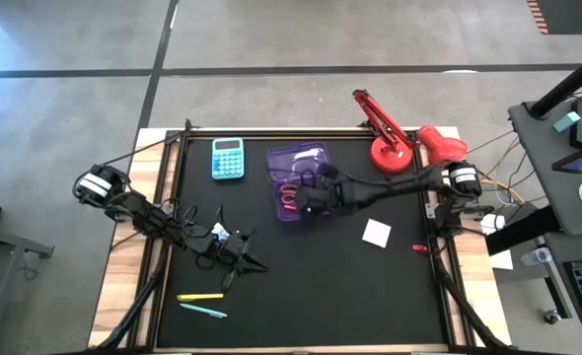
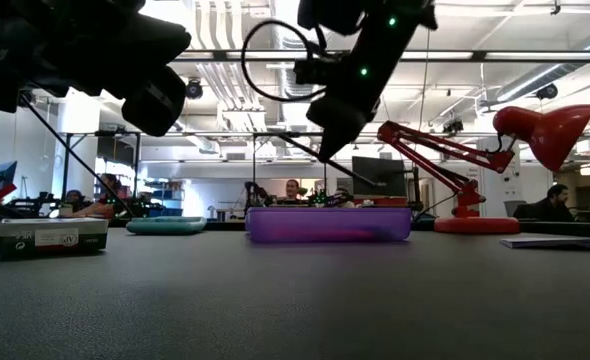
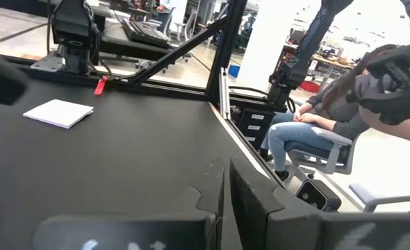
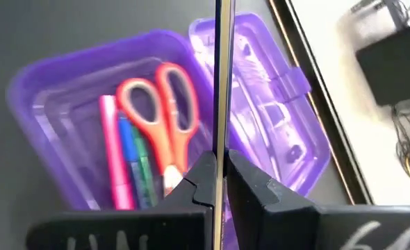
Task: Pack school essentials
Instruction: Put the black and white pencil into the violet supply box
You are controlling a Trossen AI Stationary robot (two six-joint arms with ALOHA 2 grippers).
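Hovering over purple box (image 4: pixel 87 125), right pincer (image 4: pixel 220 182) pinching thin pencil (image 4: pixel 222 83); left pincer (image 1: pixel 244 258) pressed together, low.

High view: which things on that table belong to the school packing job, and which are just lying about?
Part of the job: purple box, the red-handled scissors and pens inside it, thin pen held in the right tool, yellow pen, teal pen, white square.
Just lying about: light-blue calculator, red desk lamp.
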